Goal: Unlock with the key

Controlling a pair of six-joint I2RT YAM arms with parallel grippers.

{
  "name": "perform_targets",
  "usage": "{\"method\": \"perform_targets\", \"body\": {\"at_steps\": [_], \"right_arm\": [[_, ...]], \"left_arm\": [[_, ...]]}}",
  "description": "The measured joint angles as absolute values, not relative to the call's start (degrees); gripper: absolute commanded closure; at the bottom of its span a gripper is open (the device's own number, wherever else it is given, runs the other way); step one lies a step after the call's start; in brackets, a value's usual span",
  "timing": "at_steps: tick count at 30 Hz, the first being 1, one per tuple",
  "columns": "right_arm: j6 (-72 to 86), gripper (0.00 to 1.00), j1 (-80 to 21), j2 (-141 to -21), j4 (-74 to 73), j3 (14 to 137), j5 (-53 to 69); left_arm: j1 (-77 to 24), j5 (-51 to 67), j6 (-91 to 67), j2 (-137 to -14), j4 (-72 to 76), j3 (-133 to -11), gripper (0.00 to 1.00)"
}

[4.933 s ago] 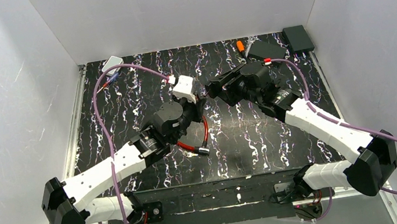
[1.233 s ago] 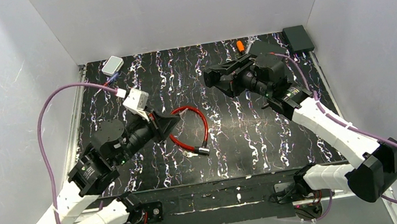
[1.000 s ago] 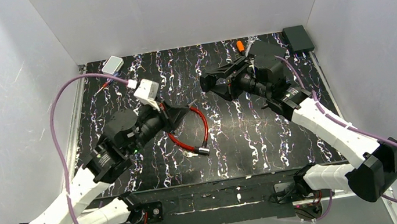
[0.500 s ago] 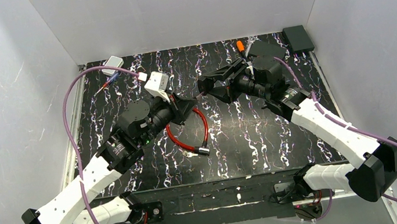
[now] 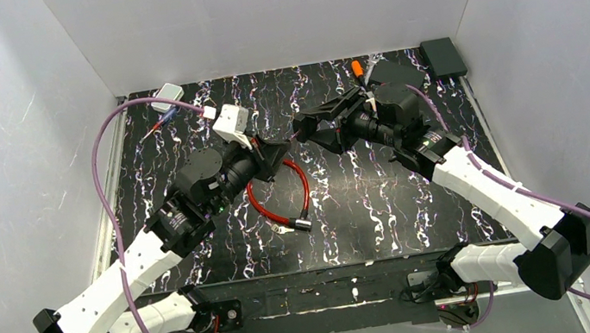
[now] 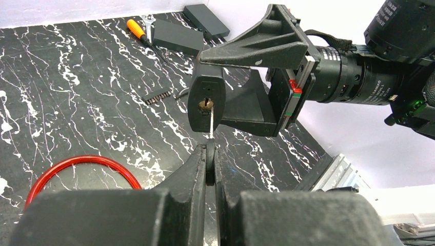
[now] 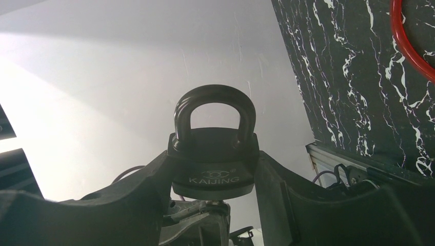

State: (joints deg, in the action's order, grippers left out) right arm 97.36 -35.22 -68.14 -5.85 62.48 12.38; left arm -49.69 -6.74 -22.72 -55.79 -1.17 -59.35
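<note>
White walls box in a black, white-veined tabletop [image 5: 366,200], and the work hangs in the air above its middle. The right fingers [image 5: 309,127] are clamped across the flanks of the padlock [image 6: 205,84], with the shackle [image 7: 214,92] standing free above them and the keyhole [image 6: 206,104] turned toward the other arm. The left fingers [image 6: 205,156] are clenched on the bow of the key [image 6: 211,124]. Its thin blade stands out past their tips to the mouth of the keyhole (whether it has entered I cannot tell). The padlock looks like dense, rigid, smooth metal, so a hold across its broad body suits it and leaves the shackle room to spring. The key is light and stiff but slender. Pinched only at the bow, it could probably swivel or slip under a turn, so it likely needs a straight line and a firm pinch. There is open air all round the two sets of fingertips. A red cable loop [image 5: 278,193] lies on the tabletop below the left fingers, and an orange screwdriver [image 5: 357,68] lies well beyond the right fingers by the back wall.
</note>
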Motion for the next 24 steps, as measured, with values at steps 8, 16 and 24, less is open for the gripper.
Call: {"method": "perform_targets", "body": {"at_steps": [8,16,24], "right_arm": [[97.36,0.99,-35.55,-68.36,-5.41,62.48,12.21],[97.38,0.99,-35.62,-68.38,-5.43,62.48,11.53],[97.36,0.99,-36.01,-68.38,-5.5,62.46,10.92]], "left_arm": [[-49.69,-7.4,-22.48,-56.66,0.01,-59.35,1.0],[-49.69,-8.01,-22.13,-57.12,0.43,-59.35,1.0],[-49.74,-9.87,-22.31,-58.15,0.93,-59.37,1.0]]}}
